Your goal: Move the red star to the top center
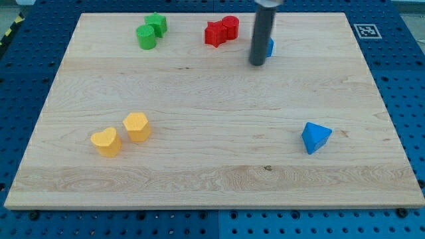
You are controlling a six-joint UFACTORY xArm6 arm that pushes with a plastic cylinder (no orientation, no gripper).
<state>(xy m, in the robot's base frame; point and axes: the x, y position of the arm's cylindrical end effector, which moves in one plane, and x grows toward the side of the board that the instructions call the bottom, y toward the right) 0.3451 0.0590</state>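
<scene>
The red star [214, 33] lies near the view's top, a little left of centre, touching a second red block [230, 27] of rounded shape on its right. My tip [257, 63] rests on the board to the right of and slightly below the two red blocks, apart from them. A blue block [270, 46] is mostly hidden behind the rod; only its right edge shows.
A green star [158, 24] and a green cylinder [146, 37] sit at the top left. A yellow heart [105, 141] and a yellow hexagon [137, 126] lie at the lower left. A blue triangular block [315, 137] lies at the right.
</scene>
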